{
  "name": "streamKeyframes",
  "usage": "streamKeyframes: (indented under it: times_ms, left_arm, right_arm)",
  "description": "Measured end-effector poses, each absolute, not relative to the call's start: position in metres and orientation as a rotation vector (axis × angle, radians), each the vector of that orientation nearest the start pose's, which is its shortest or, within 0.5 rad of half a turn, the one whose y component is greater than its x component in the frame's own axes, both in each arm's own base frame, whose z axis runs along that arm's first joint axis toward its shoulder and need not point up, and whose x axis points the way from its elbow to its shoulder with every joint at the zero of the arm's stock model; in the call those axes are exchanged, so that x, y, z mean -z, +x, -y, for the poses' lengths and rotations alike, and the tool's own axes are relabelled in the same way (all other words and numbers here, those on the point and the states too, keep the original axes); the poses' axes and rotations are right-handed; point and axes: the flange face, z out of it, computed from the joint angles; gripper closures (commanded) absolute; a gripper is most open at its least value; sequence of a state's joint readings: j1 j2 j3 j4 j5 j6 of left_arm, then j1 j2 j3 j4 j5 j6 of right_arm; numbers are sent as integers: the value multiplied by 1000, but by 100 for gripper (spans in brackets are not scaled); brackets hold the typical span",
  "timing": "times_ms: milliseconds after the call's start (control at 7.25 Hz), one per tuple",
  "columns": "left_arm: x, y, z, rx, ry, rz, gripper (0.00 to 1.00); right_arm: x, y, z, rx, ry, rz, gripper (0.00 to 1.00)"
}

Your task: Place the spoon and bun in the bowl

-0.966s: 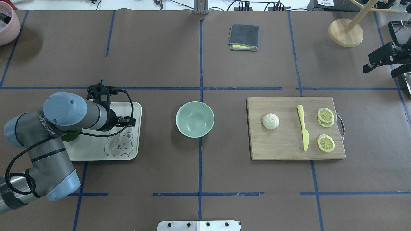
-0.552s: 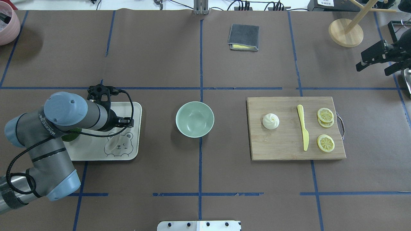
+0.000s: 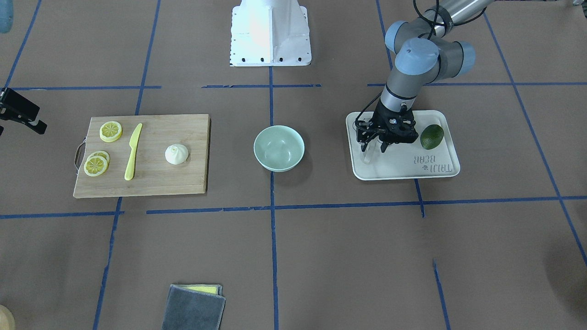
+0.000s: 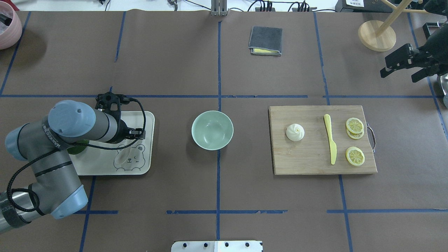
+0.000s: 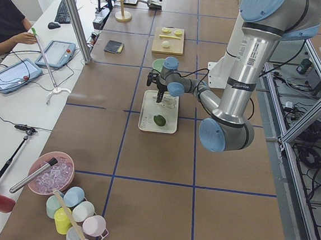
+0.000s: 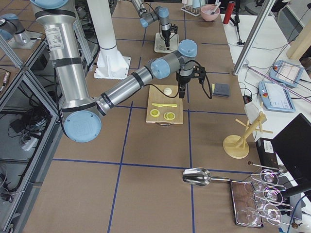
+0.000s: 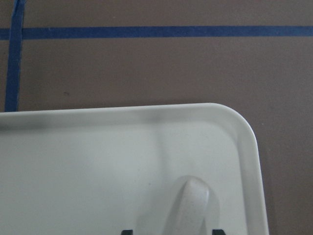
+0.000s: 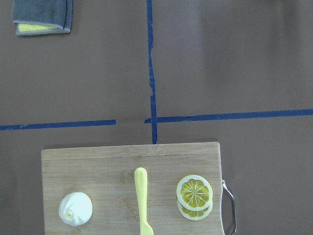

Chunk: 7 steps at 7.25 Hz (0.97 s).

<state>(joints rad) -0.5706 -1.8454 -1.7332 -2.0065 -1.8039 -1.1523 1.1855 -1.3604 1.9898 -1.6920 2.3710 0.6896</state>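
Brown paper taped in blue covers the table [image 4: 245,189]. Whitish, half-clear spoon [image 7: 190,208] lies on the white tray [image 7: 73,161] between the left gripper's [image 3: 374,148] parted jaws (overhead it almost melts into the tray). Pleated bun [image 4: 295,132] sits on the board [image 4: 308,159], apart from the mint bowl [image 4: 212,130]. Right gripper [image 4: 398,77], jaws spread, hangs beyond the board, cut off in the front view.

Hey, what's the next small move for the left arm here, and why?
Probably close the left gripper on the spoon. Its open fingers sit on either side of the spoon, which lies on the tray, and the bowl is empty.
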Motion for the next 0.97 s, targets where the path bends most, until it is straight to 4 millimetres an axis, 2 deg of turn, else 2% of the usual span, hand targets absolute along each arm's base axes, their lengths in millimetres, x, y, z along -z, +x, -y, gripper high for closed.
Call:
streamKeyframes:
  times_ms: [276,552,690,966]
  left_arm:
    - [-391,453,421,39,220,-868,37]
    - [-391,455,418,34,217,-868,38]
    - [-391,459,415,27,214,-867,42]
    - [-391,462,411,19,210,-867,69]
  right_arm:
    - [-350,-169,507,-76,11,889,0]
    - [-349,-182,503,-65,5,881,0]
    - [-347,-188,501,-59,2,881,0]
    - [-336,-208,498,-61,1,876,0]
